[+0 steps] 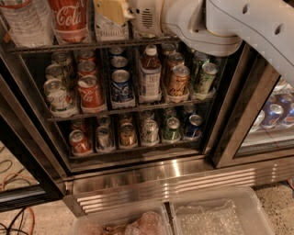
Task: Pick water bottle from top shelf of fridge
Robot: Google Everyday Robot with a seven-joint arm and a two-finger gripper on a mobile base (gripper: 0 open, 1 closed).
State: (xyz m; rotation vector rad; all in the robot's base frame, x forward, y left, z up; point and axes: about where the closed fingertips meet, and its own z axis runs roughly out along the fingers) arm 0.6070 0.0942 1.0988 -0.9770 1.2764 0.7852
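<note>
The fridge [161,181] stands open in front of me. On its top shelf [87,46] a clear ribbed water bottle [25,23] stands at the far left, with a red Coca-Cola bottle [69,18] to its right. A second clear bottle [108,31] stands right of the Coca-Cola bottle. My gripper [112,10] reaches in from the right at top-shelf height, and its yellowish tip lies over the upper part of that second clear bottle. The bottle tops are cut off by the upper edge of the view.
Two lower wire racks hold several cans and a white-capped bottle of brown drink [150,73]. A steel door post [234,114] stands to the right, with more cans [275,114] behind glass. Two clear plastic bins [216,215] sit below. Cables [14,183] lie at the lower left.
</note>
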